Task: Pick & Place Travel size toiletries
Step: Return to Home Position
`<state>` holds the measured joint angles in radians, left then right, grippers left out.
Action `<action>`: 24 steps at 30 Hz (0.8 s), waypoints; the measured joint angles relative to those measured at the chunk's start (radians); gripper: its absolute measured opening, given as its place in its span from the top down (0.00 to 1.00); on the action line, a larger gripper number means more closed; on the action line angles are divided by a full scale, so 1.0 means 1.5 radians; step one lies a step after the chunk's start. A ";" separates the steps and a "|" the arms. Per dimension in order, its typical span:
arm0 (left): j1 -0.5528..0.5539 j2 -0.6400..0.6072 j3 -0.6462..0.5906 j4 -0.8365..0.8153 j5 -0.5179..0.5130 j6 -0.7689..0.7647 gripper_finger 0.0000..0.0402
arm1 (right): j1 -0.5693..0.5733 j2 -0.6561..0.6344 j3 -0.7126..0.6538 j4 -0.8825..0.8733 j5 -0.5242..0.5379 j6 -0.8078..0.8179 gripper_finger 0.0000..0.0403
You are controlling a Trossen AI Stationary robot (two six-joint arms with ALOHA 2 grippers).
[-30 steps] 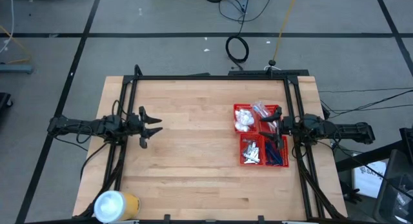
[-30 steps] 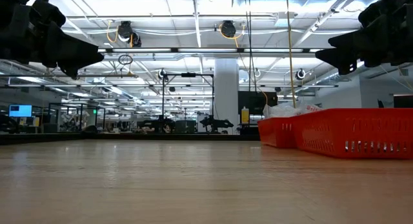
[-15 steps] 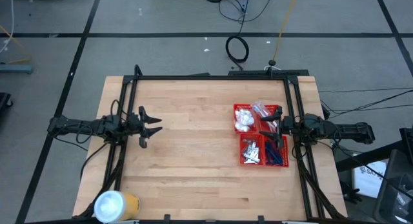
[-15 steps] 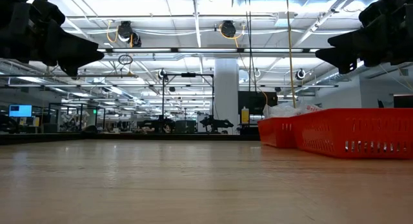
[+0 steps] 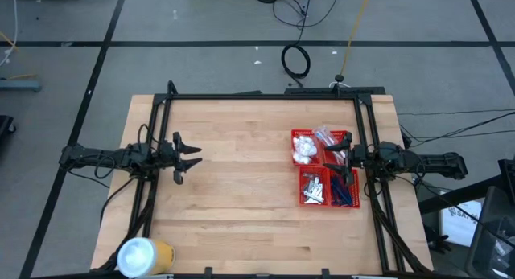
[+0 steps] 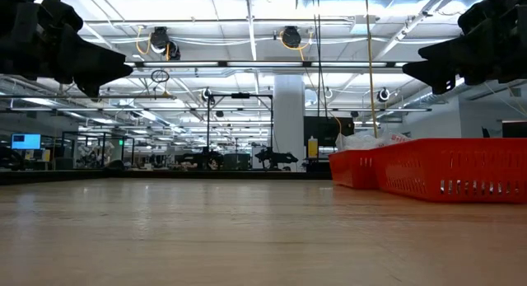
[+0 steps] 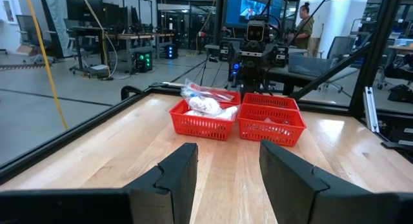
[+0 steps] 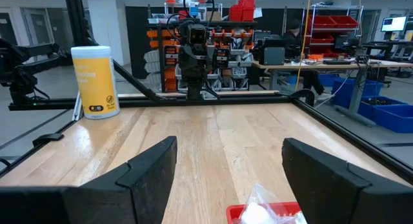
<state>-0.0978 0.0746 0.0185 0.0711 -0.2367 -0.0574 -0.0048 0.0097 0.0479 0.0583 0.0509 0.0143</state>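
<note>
A red four-compartment basket (image 5: 323,168) sits on the table's right half. It holds white crinkly packets (image 5: 303,149), a clear bag (image 5: 329,137), silver-grey tubes (image 5: 313,190) and blue-handled items (image 5: 344,192). My right gripper (image 5: 347,157) hovers open above the basket's right side, its fingers (image 8: 148,172) spread wide. My left gripper (image 5: 191,157) hangs open over the table's left half, well above the wood, facing the basket (image 7: 235,117).
A white-and-yellow canister (image 5: 143,256) stands at the table's near left corner, also in the right wrist view (image 8: 95,81). A black frame (image 5: 257,96) rims the table. Bare wood (image 5: 241,182) lies between the arms. A person (image 7: 303,22) stands far behind the table.
</note>
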 joint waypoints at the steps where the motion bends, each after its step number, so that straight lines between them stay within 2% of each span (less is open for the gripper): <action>1: 0.000 0.000 0.000 0.000 0.000 0.000 0.59 | 0.000 0.000 0.000 0.000 0.000 0.000 0.34; 24: 0.000 0.000 0.001 0.001 0.000 0.000 0.59 | 0.000 0.000 0.000 0.001 0.000 0.000 0.34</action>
<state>-0.0978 0.0746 0.0196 0.0719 -0.2367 -0.0570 -0.0049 0.0097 0.0479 0.0593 0.0507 0.0141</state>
